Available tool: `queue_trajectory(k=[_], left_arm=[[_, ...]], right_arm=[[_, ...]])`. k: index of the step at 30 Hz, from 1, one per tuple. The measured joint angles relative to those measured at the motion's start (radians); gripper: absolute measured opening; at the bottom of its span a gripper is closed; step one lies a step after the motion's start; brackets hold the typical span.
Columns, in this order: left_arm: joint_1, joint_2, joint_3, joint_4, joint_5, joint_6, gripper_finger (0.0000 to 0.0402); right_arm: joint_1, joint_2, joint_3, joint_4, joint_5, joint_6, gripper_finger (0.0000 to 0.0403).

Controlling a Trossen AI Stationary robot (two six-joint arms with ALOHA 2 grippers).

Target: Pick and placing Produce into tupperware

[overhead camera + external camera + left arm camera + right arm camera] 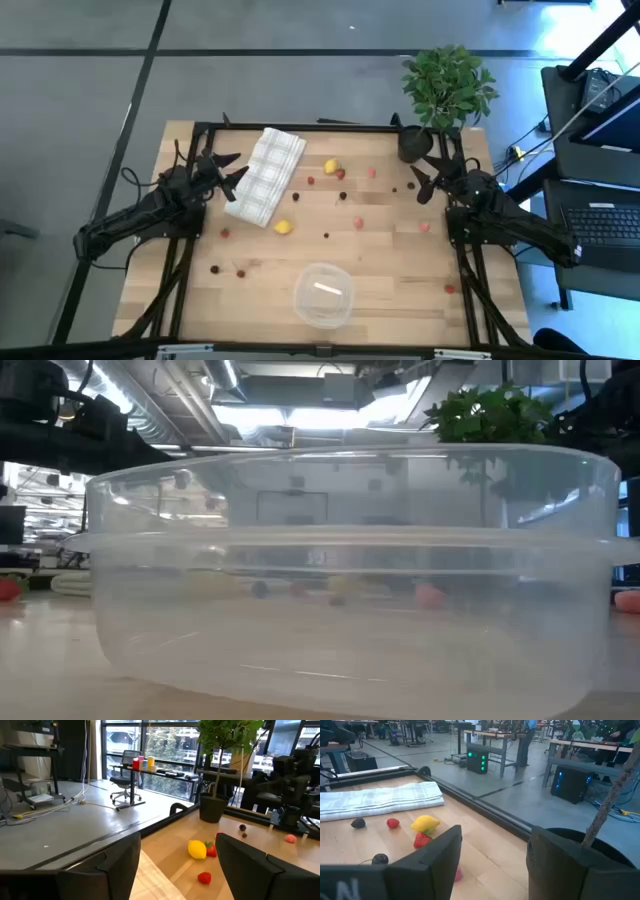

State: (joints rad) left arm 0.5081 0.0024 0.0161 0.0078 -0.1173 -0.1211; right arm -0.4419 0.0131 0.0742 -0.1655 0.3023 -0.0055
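Nearest the table's front edge, at six o'clock, the tupperware (323, 294) is seen standing empty. Beyond it, produce (283, 227) is scattered over the table (400, 270) from seven to three o'clock, with a yellow piece just beside the checked cloth (265, 175). Farther back, the left gripper (229, 172) is held at ten o'clock over the cloth's edge and the right gripper (424, 178) at two o'clock beside the potted plant (445, 90); both are spread open and nothing is held. The first pick appears not yet begun; a descent onto one fruit piece is called for next.
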Motion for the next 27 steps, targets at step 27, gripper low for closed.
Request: queue_trajectory(k=[27], left_arm=[[0.0,0.0,0.0,0.0,0.0,0.0,0.025]], right_arm=[[0.0,0.0,0.0,0.0,0.0,0.0,0.0241]])
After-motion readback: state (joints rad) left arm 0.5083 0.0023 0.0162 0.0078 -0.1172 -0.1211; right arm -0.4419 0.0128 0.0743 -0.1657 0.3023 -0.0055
